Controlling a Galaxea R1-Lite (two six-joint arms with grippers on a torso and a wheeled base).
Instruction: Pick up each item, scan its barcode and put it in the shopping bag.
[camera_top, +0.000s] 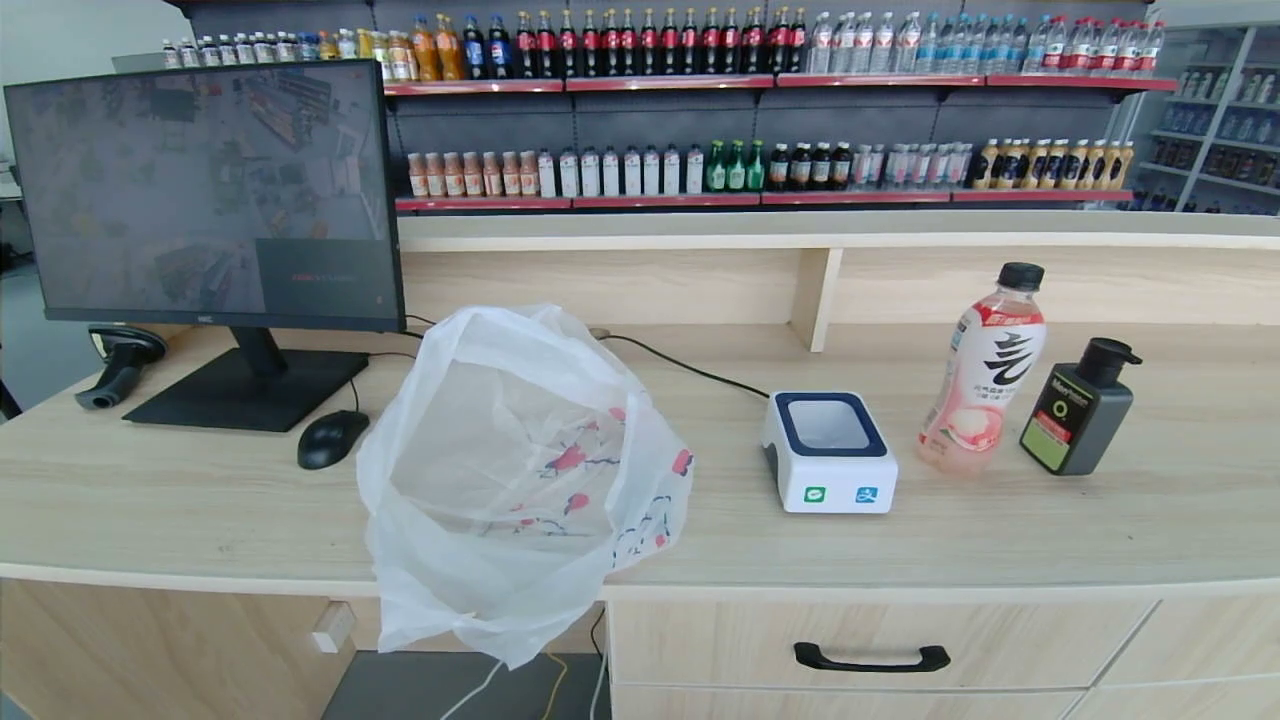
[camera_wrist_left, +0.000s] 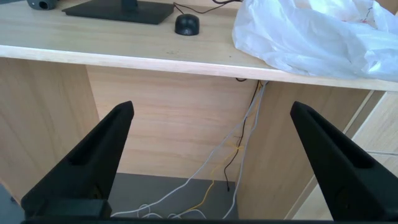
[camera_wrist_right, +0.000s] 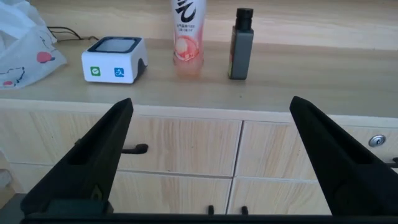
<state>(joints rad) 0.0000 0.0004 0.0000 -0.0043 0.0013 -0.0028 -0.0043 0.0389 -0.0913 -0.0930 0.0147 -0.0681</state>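
A white plastic shopping bag (camera_top: 520, 470) stands open on the wooden counter (camera_top: 1100, 530), hanging over its front edge. To its right sits a white barcode scanner box (camera_top: 828, 452) with a dark window on top. Further right stand a pink drink bottle (camera_top: 985, 370) with a black cap and a dark grey pump bottle (camera_top: 1078, 410). My left gripper (camera_wrist_left: 211, 118) is open, held just above counter height in front of the bag (camera_wrist_left: 317, 34). My right gripper (camera_wrist_right: 211, 118) is open, low in front of the drawers, facing the scanner (camera_wrist_right: 115, 59), the pink bottle (camera_wrist_right: 188, 34) and the pump bottle (camera_wrist_right: 241, 46).
A monitor (camera_top: 205, 190) on a stand, a black mouse (camera_top: 332, 438) and a handheld scanner (camera_top: 118, 365) occupy the counter's left. A cable (camera_top: 690, 372) runs behind the bag. A raised ledge (camera_top: 830, 240) backs the counter. Drawers (camera_top: 870, 655) lie below, cables (camera_wrist_left: 239, 155) hang underneath.
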